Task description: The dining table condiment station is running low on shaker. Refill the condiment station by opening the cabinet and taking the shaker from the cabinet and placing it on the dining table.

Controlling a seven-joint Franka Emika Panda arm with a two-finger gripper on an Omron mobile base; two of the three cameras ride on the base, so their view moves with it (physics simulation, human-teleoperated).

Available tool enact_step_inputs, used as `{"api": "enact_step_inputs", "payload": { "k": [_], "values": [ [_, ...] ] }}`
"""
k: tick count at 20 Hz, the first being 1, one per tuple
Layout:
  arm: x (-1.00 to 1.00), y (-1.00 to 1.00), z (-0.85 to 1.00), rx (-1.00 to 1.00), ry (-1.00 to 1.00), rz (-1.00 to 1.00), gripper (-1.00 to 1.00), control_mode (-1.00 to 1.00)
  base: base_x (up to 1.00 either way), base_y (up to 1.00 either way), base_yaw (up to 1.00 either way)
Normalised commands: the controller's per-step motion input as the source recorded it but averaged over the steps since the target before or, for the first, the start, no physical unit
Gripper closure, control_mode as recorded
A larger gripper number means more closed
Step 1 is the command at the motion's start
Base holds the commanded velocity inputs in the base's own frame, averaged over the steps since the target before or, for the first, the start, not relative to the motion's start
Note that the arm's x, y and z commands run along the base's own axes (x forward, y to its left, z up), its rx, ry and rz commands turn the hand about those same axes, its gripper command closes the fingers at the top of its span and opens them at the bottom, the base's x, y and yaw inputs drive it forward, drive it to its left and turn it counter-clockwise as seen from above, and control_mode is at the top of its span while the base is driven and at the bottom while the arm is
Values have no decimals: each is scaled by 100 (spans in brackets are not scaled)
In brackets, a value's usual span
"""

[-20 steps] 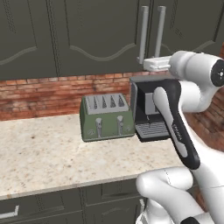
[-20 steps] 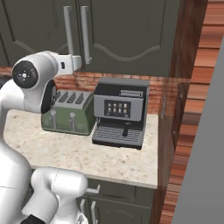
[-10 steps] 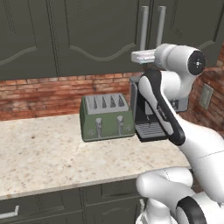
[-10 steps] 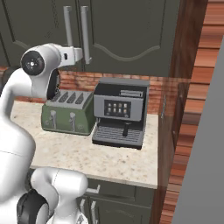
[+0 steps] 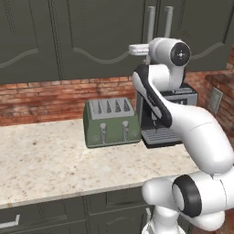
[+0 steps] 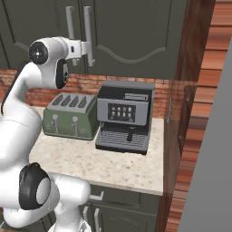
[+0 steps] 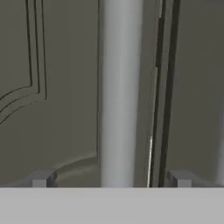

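1. My jaws [image 7: 111, 180] are released, spread wide, one fingertip [image 7: 42, 179] on either side of the handle [image 7: 120, 94].
2. The handle is a pale vertical bar on the cabinet [image 5: 91, 41], whose doors are closed.
3. Below the cabinet, the toaster [image 5: 112, 122] and coffee machine [image 6: 124, 115] sit on the tabletop [image 5: 50, 160].
4. The shaker cannot be located.

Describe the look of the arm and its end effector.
The arm is glossy white with rounded, bulbous links and dark grey to black rings and round caps at the joints. No cables show. The end effector has two small, blocky dark grey fingertips.
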Motion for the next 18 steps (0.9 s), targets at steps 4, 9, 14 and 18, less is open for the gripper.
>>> {"api": "enact_step_inputs", "payload": {
  "k": [4,9,14,18],
  "values": [
    [71,32,18,0,9,-18,-100,-100,0,0,0],
    [55,18,8,0,5,-12,100,-100,0,0,0],
    [39,3,0,0,4,-3,100,-100,0,0,0],
    [15,3,0,0,2,-1,100,-100,0,0,0]
  ]
}}
